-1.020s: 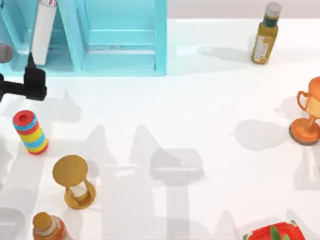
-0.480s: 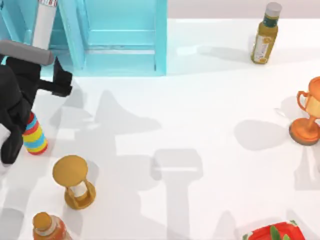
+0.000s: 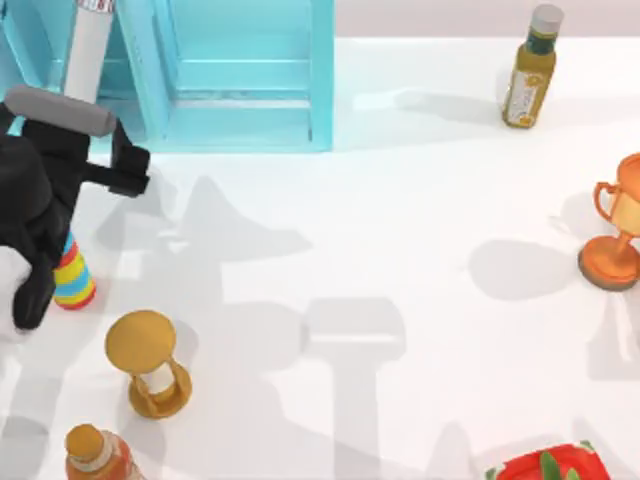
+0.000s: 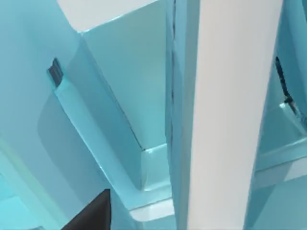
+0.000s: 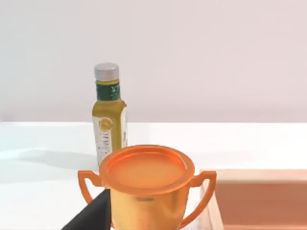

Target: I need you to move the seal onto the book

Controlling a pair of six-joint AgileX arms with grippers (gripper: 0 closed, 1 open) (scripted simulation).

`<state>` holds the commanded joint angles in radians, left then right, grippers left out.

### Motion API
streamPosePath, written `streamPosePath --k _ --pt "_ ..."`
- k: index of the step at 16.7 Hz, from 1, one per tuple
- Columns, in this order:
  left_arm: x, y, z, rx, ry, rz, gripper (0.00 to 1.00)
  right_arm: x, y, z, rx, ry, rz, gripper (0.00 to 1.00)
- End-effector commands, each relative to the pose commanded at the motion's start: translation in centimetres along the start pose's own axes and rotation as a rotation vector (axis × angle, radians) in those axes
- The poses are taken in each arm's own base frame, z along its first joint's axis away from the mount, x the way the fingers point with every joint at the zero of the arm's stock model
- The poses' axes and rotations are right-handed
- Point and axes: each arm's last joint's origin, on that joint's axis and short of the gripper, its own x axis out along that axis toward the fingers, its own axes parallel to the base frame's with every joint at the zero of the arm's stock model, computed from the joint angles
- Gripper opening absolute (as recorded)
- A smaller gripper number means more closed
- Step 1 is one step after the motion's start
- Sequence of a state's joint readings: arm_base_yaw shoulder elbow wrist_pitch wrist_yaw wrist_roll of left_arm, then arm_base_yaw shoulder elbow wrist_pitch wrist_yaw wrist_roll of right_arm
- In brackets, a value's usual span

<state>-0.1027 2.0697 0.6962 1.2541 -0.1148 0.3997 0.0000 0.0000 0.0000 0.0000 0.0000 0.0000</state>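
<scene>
The seal and the book are out of view. My left gripper (image 3: 126, 170) hangs low over the table's left side, just in front of the light-blue shelf unit (image 3: 240, 90). Its black arm covers the top of a striped ring stack (image 3: 73, 280). The left wrist view looks closely into the shelf unit (image 4: 120, 120), past a white upright post (image 4: 230, 115). The right wrist view faces the orange trophy cup (image 5: 146, 184) with an olive-oil bottle (image 5: 109, 115) behind it.
A white tube (image 3: 88, 50) stands in the shelf unit. A golden hourglass (image 3: 148, 362) and an orange-capped bottle (image 3: 95, 455) stand front left. The olive-oil bottle (image 3: 530, 70) is back right, the trophy cup (image 3: 615, 235) far right, and a red item (image 3: 545, 465) at the front edge.
My left arm has swung in from the left edge, moving right toward the shelf unit's front, and now covers the top of the striped ring stack. Nothing else moved.
</scene>
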Motion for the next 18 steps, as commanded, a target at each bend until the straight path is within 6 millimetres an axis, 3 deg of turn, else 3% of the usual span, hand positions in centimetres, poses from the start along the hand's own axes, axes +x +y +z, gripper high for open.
streamPosePath --k 4,9,14,18 --pt "1.1 0.1 1.1 0.000 -0.008 -0.001 1.00 0.0 0.0 0.0 0.000 0.000 0.000 1.00" --pt "5.5 0.1 2.1 0.002 -0.007 -0.003 1.00 0.0 0.0 0.0 0.000 0.000 0.000 1.00" --pt "9.5 0.0 1.0 0.001 -0.008 -0.001 1.00 0.0 0.0 0.0 0.000 0.000 0.000 1.00" --pt "10.1 -0.2 0.2 0.001 -0.006 -0.003 1.00 0.0 0.0 0.0 0.000 0.000 0.000 1.00"
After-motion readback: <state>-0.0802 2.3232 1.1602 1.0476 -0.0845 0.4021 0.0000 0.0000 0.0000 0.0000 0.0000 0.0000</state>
